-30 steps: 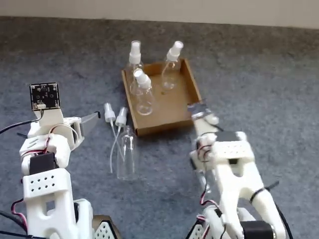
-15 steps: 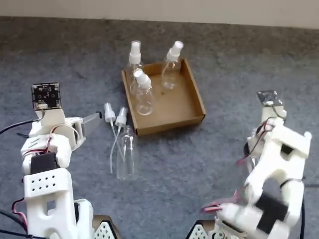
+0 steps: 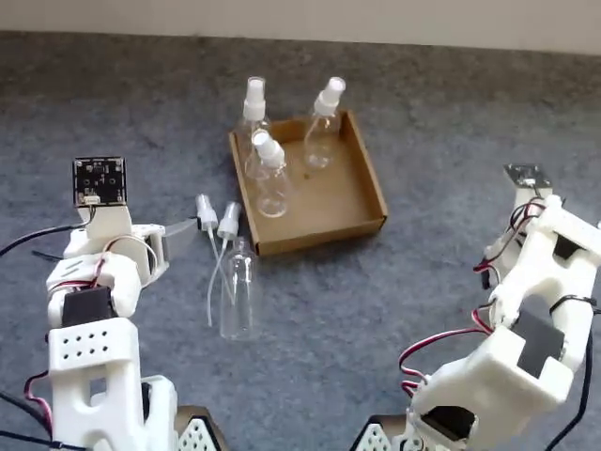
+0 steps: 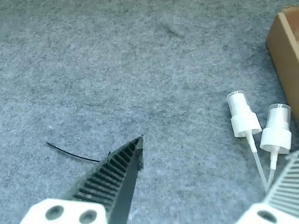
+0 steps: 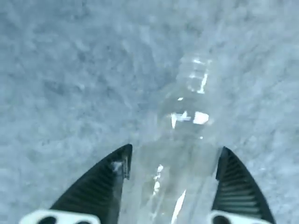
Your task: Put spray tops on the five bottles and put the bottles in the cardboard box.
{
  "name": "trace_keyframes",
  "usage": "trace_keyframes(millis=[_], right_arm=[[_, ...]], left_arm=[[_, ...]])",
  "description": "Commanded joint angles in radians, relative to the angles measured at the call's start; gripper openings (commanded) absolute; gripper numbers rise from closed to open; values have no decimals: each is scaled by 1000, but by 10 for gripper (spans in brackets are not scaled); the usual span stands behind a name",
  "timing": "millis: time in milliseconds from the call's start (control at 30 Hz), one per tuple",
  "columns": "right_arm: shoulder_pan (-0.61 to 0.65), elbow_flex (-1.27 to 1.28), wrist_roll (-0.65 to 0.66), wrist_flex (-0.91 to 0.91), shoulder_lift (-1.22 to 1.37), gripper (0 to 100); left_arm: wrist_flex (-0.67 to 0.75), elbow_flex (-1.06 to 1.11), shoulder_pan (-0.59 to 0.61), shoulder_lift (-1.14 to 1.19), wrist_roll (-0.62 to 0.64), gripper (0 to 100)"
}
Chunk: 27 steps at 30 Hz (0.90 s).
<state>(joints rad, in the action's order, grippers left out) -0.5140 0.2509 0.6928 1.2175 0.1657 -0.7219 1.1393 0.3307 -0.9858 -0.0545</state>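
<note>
left gripper (image 4: 217, 145) spread wide, holding nothing, two spray tops (image 4: 243, 120) just beside one fingertip, right gripper (image 5: 174, 151) opening around clear bottle (image 5: 188, 116), neck pointing outward

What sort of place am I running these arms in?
Probably a home or hobby setup rather than a factory: grey carpet serves as the work surface, a pale wall stands behind, and the props are a cardboard box and clear spray bottles.

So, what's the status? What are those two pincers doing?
Left pincer open, beside two loose spray tops. Right pincer opening around uncapped bottle. Another bare bottle lying near the cardboard box.
</note>
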Motion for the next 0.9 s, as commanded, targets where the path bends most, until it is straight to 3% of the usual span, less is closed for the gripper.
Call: trace_keyframes(millis=[0, 200, 867], right_arm=[[30, -85, -12, 51, -45, 228], [61, -211, -103, 73, -39, 228], [21, -283, -103, 97, 156, 225]], left_arm=[[-5, -18, -15, -5, 12, 411], [-5, -18, -15, -5, 12, 411], [-5, -18, -16, -5, 11, 411]])
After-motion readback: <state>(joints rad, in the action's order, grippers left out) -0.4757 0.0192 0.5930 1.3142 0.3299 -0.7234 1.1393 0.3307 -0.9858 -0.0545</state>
